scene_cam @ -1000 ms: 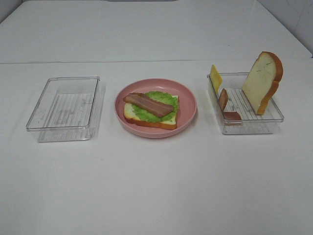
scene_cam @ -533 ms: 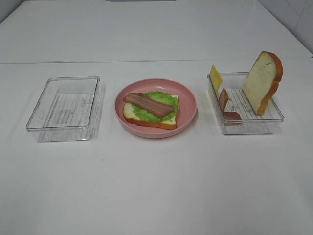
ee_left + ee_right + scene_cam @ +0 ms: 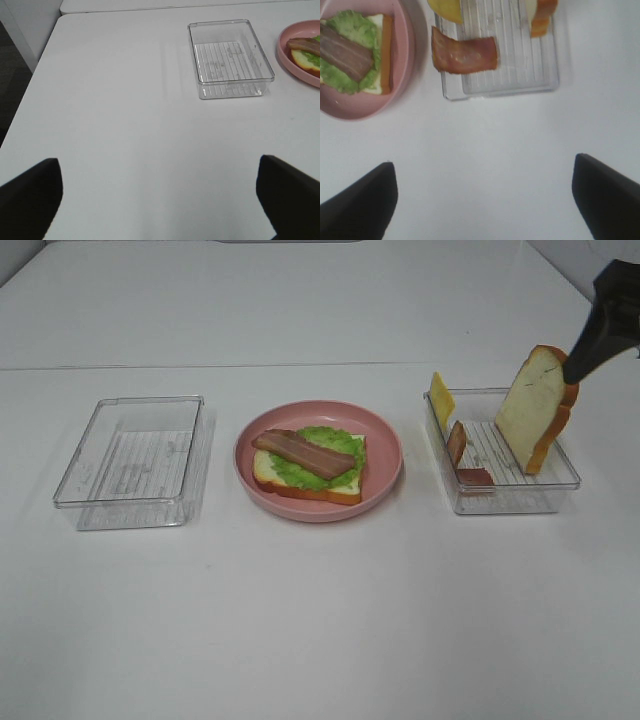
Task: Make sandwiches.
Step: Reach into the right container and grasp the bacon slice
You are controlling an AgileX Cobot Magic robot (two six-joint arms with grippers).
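On the pink plate (image 3: 388, 455) lies an open sandwich (image 3: 308, 462): a bread slice, green lettuce and one bacon strip on top. The clear tray (image 3: 520, 495) on the right holds an upright bread slice (image 3: 532, 408), a yellow cheese slice (image 3: 441, 397) and another bacon strip (image 3: 458, 443). A black part of my right arm (image 3: 603, 328) shows above that tray, beside the bread's top. My right gripper (image 3: 485, 200) is open above the table near the tray (image 3: 520, 65), holding nothing. My left gripper (image 3: 160, 200) is open over bare table, far from the food.
An empty clear tray (image 3: 130, 455) stands left of the plate; the left wrist view shows the same empty tray (image 3: 227, 57). The white table runs to an edge (image 3: 45, 55) with dark floor beyond it on the left arm's side.
A black part of my right arm has come into the exterior view at the upper right, above the tray. The food and trays have not moved.
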